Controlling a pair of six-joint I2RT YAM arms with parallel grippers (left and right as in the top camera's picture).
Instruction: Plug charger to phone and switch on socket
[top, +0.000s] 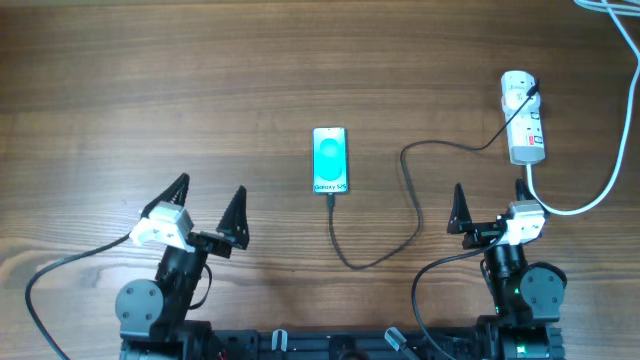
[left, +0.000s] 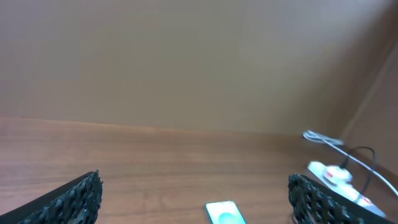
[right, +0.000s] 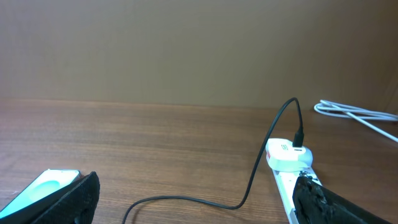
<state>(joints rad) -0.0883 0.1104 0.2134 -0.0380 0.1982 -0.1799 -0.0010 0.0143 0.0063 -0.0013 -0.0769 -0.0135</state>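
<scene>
black charger (top: 333, 225) curves between flat phone (top: 330, 160) and rounded white socket (top: 523, 125).

The overhead camera looked straight down from high above the table (top: 150, 70), with both arm bases at 6 o'clock. The camera on the left gripper (top: 211, 186) sat well above the wood, facing 12 o'clock toward a plain wall (left: 186, 56). The one on the right gripper (top: 489, 192) did likewise. All three views shared the phone (top: 330, 160) and the socket (top: 524, 118). The socket lay at 4 o'clock in the left wrist view and 5 o'clock in the right.
</scene>
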